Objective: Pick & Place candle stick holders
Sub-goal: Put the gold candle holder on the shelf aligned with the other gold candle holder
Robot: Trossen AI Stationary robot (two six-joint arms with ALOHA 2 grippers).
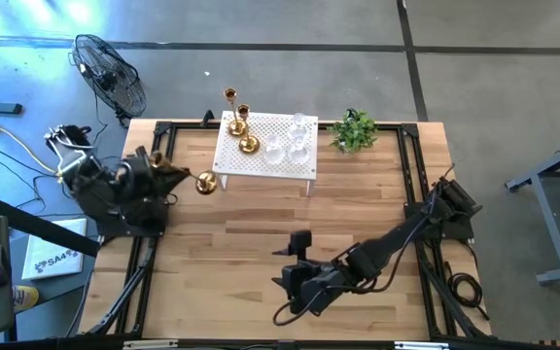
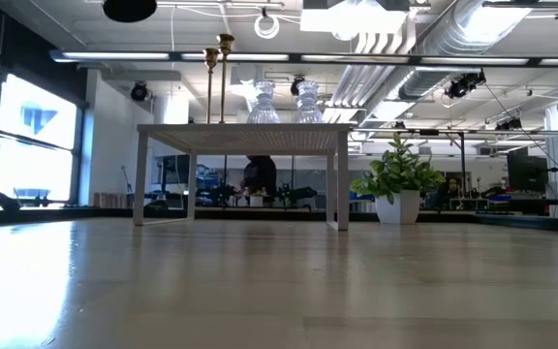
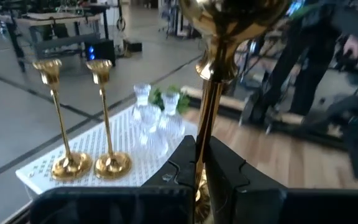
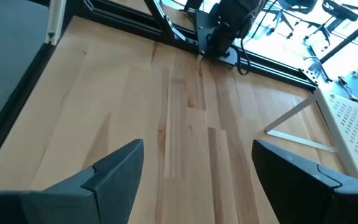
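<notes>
left gripper sat at the left edge of the light wooden table, fingers clamped tight on the slim stem of a shiny brass candle stick holder with a round flared base. from above, that held holder was off the small white perforated stand, just left of its left edge and above the table.

two more tall brass candle stick holders stood upright on the left part of the stand, side by side, bases close together; whether they touched, couldn't tell. in the left wrist view they were the pair at and. a group of small clear glass holders stood on the right part of the stand, near each other; exact count unclear. in the low view the brass stems and glass ones rose above the stand top.

right gripper hung over the near middle of the table, jaws spread wide, nothing between them, well apart from the stand. its two dark fingers framed bare wood.

a small green plant in a white pot stood just right of the stand, at the far edge. a black floor fan stood off the table at far left.
</notes>
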